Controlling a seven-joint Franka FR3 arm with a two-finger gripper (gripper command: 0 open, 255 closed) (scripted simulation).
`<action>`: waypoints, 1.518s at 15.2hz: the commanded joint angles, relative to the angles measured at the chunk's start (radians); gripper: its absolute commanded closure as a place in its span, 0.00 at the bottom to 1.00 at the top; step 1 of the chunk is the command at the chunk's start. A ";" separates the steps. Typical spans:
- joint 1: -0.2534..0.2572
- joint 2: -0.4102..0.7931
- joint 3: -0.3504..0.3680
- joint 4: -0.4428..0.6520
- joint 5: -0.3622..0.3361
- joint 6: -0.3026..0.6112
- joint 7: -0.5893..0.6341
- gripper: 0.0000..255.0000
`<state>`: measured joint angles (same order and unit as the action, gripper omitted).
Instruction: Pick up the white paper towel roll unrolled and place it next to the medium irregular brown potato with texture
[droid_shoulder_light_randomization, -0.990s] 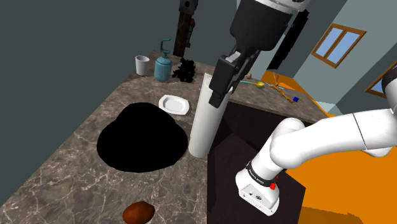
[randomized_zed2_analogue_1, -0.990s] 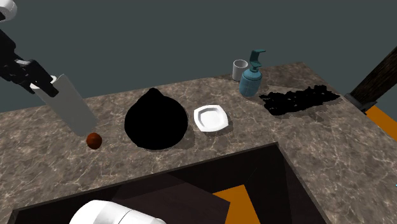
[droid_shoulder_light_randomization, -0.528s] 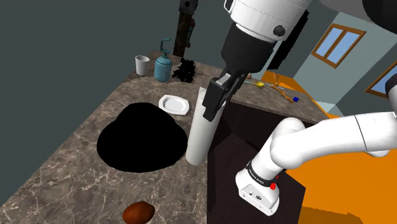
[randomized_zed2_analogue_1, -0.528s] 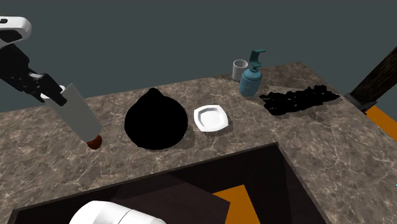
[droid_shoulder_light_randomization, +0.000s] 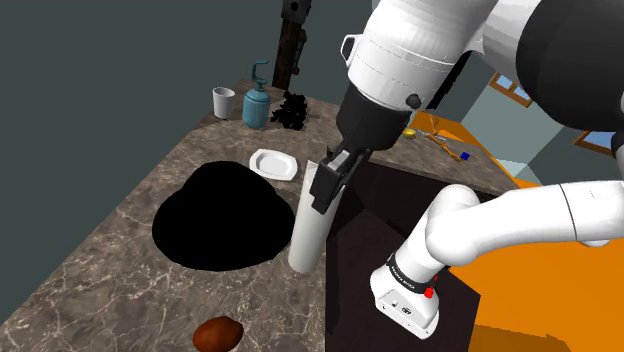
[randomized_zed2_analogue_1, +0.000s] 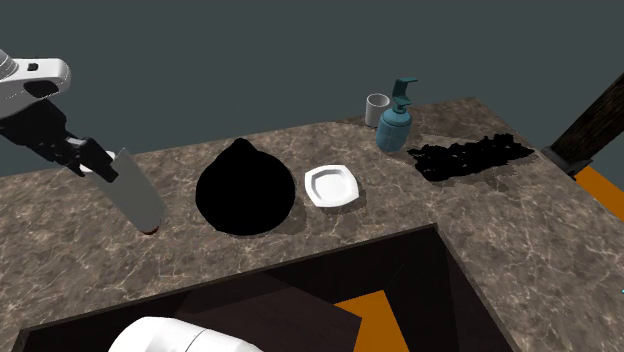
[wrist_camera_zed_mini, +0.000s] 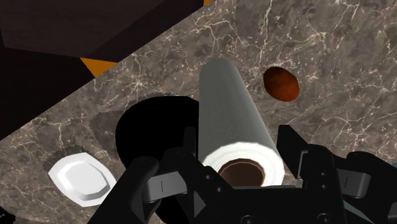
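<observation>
One white paper towel roll (droid_shoulder_light_randomization: 308, 235) clamped near its top end in the end effector (droid_shoulder_light_randomization: 325, 190), tilted, over the table (droid_shoulder_light_randomization: 100, 260). Carry step. Next: lower it just beside the brown potato (droid_shoulder_light_randomization: 217, 334) without knocking it. Black round patch (droid_shoulder_light_randomization: 222, 215) and white plate (droid_shoulder_light_randomization: 272, 164) lie aside, likely no obstruction.

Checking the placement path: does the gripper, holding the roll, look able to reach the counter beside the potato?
Probably yes: the gripper clasps the paper towel roll over the counter, and nothing stands between it and the bare surface around the potato.
</observation>
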<state>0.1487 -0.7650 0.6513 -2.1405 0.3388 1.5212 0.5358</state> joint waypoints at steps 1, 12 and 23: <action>0.004 -0.008 0.004 -0.032 0.006 0.025 -0.004 1.00; 0.024 -0.036 0.048 -0.188 0.048 0.155 -0.010 1.00; 0.039 -0.037 0.109 -0.322 0.095 0.294 -0.011 1.00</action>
<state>0.1878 -0.8051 0.7529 -2.4514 0.4298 1.7991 0.5245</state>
